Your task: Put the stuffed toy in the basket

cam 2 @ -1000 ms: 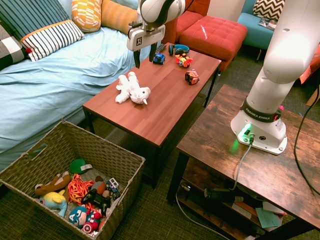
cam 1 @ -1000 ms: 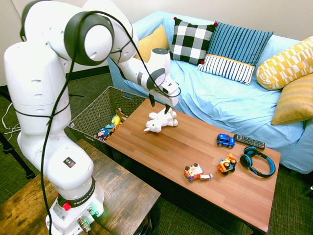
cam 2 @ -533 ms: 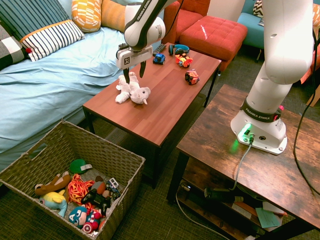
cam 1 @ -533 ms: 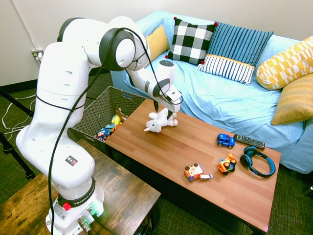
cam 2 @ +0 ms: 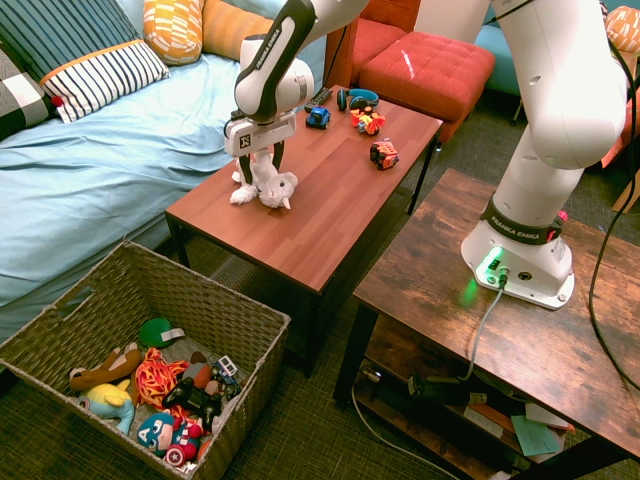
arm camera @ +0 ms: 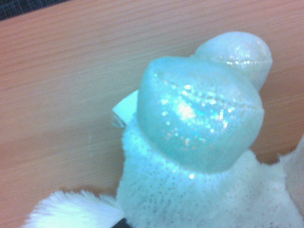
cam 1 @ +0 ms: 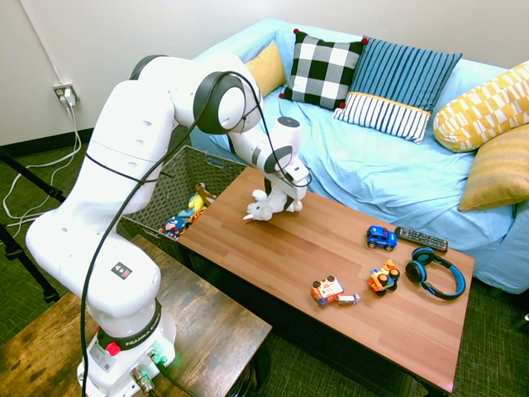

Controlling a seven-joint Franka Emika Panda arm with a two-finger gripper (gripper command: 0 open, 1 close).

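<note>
I've got the pincer (cam 2: 258,166) spread around the stuffed toy (cam 2: 266,183) on the worktop (cam 2: 330,210), basket (cam 2: 212,298) sitting on the floor nearby.

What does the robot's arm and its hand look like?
The arm is glossy white, made of fat rounded segments with dark grey rings at the joints. A black cable loops along it. Its base carries a small black-and-orange sticker and a red button. The hand is white with thin dark fingers and a small black-and-white label.

White plush toy (cam 1: 266,207), reddish wood-grain table (cam 1: 331,256), light blue sofa (cam 1: 364,157); one pillow (cam 1: 322,68) is checked black and white, another (cam 1: 483,107) patterned yellow.
</note>
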